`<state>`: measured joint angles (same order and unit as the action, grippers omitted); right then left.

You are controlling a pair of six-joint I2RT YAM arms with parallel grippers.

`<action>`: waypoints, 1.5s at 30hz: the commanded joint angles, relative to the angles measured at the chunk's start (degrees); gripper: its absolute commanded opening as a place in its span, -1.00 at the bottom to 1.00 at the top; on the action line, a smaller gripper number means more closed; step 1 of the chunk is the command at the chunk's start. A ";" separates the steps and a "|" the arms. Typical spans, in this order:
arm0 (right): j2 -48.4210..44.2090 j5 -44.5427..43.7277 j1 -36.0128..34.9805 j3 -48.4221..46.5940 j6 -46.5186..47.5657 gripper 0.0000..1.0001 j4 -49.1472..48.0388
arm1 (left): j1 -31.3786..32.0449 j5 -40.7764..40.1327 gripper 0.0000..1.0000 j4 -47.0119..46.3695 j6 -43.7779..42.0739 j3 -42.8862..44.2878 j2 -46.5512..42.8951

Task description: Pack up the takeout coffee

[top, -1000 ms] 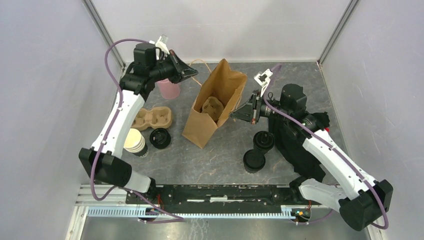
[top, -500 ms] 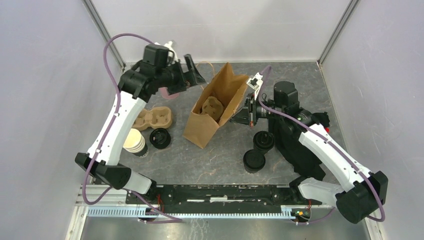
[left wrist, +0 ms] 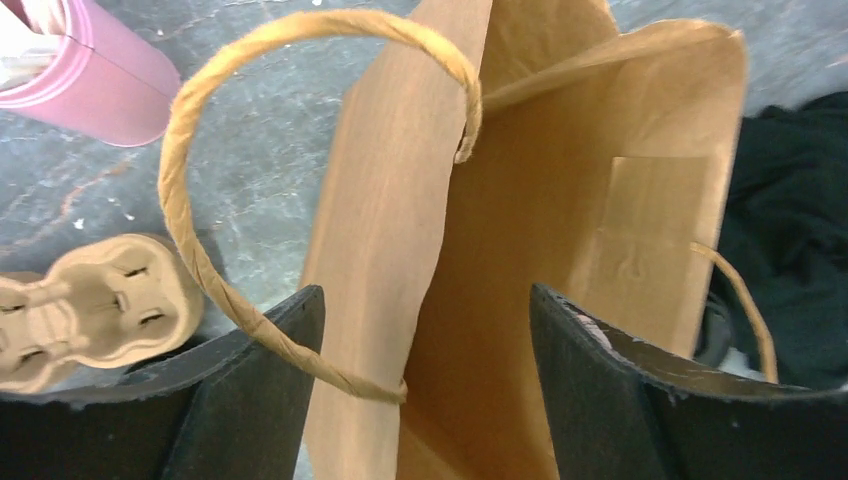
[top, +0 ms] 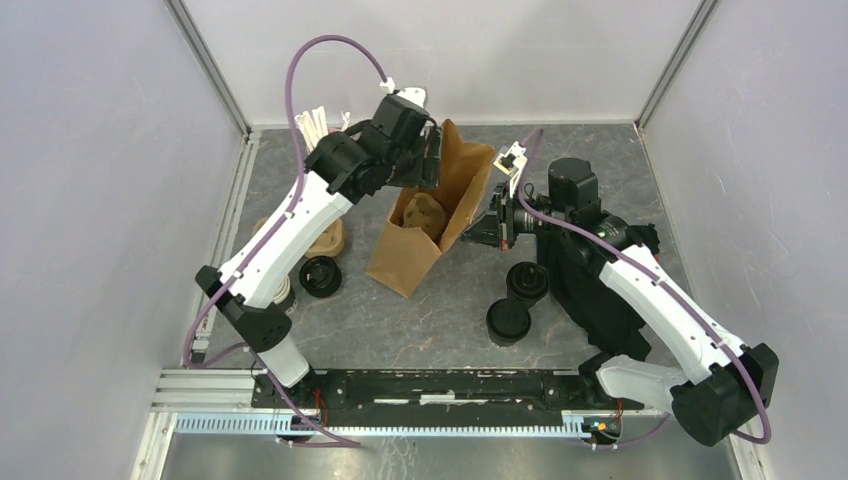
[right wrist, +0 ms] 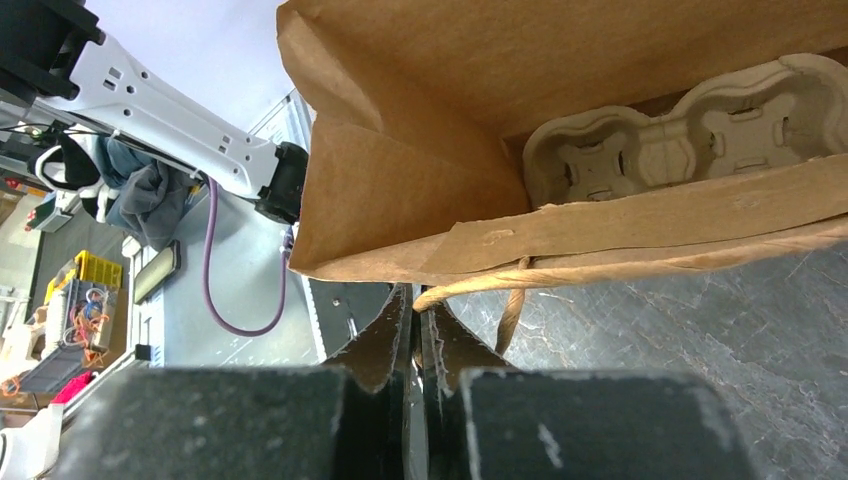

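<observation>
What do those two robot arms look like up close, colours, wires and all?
The left arm and right arm both have white shells with chunky black joints. A purple cable loops along each. The left pincer and right pincer each carry two flat, matte black fingers.

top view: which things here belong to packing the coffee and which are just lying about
Job: bag; carrier inside it; lidded cups.
Lying about: pink cup; black cloth.
</observation>
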<state>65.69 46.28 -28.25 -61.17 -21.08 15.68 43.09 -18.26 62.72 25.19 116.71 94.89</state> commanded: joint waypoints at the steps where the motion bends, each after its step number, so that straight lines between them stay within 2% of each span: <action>1: -0.37 -0.32 -0.11 -3.04 2.41 -0.89 -0.04 | 0.94 -6.08 0.54 0.24 -6.05 2.97 1.26; 3: -0.52 -0.60 -0.14 -3.34 3.11 -0.88 0.80 | 1.01 -5.81 0.40 -1.01 -7.39 2.90 2.00; 5: -0.80 -1.52 -0.09 -3.36 3.94 -0.85 1.71 | 1.02 -5.93 0.11 -3.15 -9.16 2.88 2.71; 9: -1.84 -6.62 -0.14 -4.47 7.30 -0.80 7.16 | 1.16 -6.20 -0.63 -9.34 -15.38 1.97 3.10; 12: -3.39 -13.03 -0.13 -5.50 9.84 -0.41 12.20 | 1.36 -4.52 -0.94 -12.72 -19.64 1.64 3.25; 16: -8.33 -26.65 -0.10 -6.17 13.10 0.13 20.33 | 3.22 -3.18 -0.96 -19.85 -25.61 -5.39 -0.33; 19: -13.75 -36.46 -0.13 -5.29 14.53 0.49 23.43 | 5.80 -3.69 -0.96 -29.73 -33.11 -12.79 -5.12; 23: -20.79 -42.60 -0.12 -4.18 17.26 0.77 25.23 | 7.64 -5.04 -0.96 -39.77 -40.63 -21.17 -8.47; 28: -26.25 -50.60 -0.12 -2.47 18.49 0.89 27.20 | 8.47 -6.51 -0.96 -40.83 -45.66 -20.53 -7.41; 30: -26.75 -53.58 -0.05 -2.29 18.58 0.96 26.99 | 8.78 -7.51 -0.96 -40.90 -47.43 -18.73 -6.80; 33: -25.79 -57.54 -0.10 -2.96 17.50 0.96 27.36 | 9.62 -7.64 -0.96 -40.95 -48.90 -16.91 -6.19; 41: -20.39 -51.70 -0.03 -3.43 14.42 0.96 25.89 | 14.46 -13.40 -0.96 -37.59 -55.16 -10.36 -1.79; 45: -14.81 -51.17 1.26 -8.07 12.92 0.96 28.11 | 14.97 -13.99 -0.96 -38.64 -59.18 -13.09 -1.95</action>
<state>46.72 -5.23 -28.16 -64.45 -5.85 42.48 57.58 -29.39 26.30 -26.87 103.66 92.84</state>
